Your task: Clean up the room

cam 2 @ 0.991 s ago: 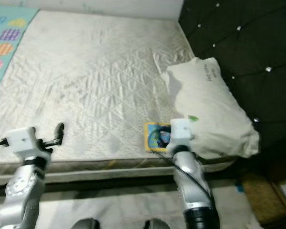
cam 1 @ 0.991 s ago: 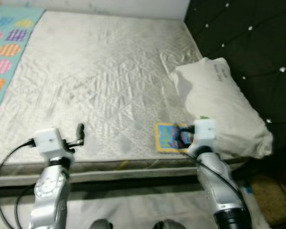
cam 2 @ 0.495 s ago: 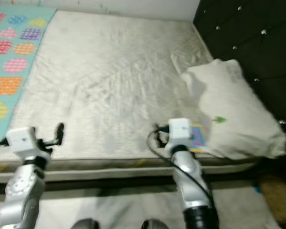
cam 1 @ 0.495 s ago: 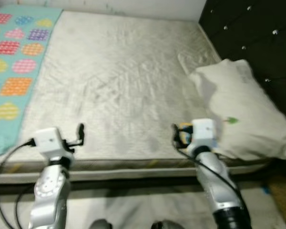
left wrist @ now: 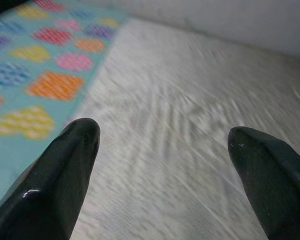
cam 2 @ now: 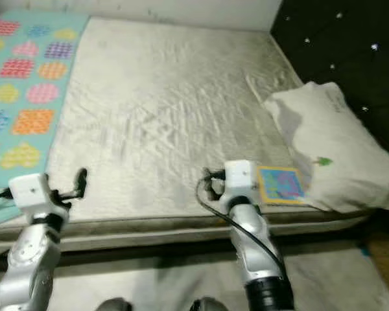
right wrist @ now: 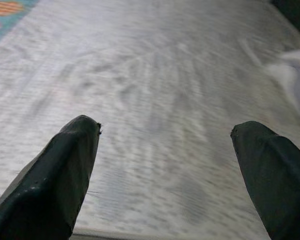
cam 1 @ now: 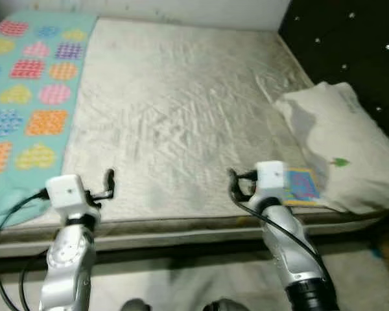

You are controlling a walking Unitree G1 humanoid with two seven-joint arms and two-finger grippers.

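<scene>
A teal blanket with coloured heart patches covers the left side of a pale quilted mattress. A white pillow lies at the right edge, with a small colourful picture book flat beside it. My left gripper hovers open over the mattress's front edge, just right of the blanket; the left wrist view shows its fingers spread wide with nothing between them. My right gripper is open too, over the front edge just left of the book, with its fingers wide apart above bare mattress.
A black tufted headboard rises along the right side behind the pillow. A pale wall runs along the mattress's far side. Grey floor shows below the mattress's front edge, near my feet.
The whole view has swung left, so more blanket shows and the pillow sits further right. The book, once under my right gripper, now lies to its right. Both arms have moved left with it.
</scene>
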